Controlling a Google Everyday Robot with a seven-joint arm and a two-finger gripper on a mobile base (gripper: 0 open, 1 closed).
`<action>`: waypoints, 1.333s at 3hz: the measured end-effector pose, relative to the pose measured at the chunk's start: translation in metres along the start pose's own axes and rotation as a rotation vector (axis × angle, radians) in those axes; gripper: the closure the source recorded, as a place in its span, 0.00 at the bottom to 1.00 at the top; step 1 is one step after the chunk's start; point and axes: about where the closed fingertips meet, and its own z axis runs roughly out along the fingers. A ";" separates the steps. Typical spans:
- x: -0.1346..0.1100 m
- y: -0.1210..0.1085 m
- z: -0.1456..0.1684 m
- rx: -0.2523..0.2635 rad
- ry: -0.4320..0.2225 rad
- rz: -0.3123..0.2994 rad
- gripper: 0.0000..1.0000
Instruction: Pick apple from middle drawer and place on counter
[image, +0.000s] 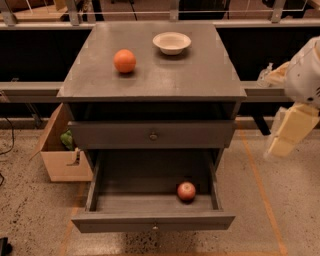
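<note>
The small red apple (186, 191) lies in the open middle drawer (150, 220), at the right of its floor near the front panel. The drawer is pulled far out below the closed drawer front (152, 135). The counter (165, 75) is the cabinet's flat dark grey top. My gripper (291, 131) hangs at the right edge of the view, beside the cabinet at about the height of the closed drawer, well apart from the apple and holding nothing that I can see.
An orange fruit (124, 60) and a white bowl (171, 42) stand on the counter. An open cardboard box (60, 155) with something green inside sits on the floor left of the cabinet. Dark benches and rails run behind.
</note>
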 end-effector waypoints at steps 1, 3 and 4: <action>0.013 0.023 0.084 -0.084 -0.115 0.033 0.00; 0.018 0.058 0.215 -0.105 -0.173 0.041 0.00; 0.025 0.044 0.276 -0.070 -0.131 0.061 0.00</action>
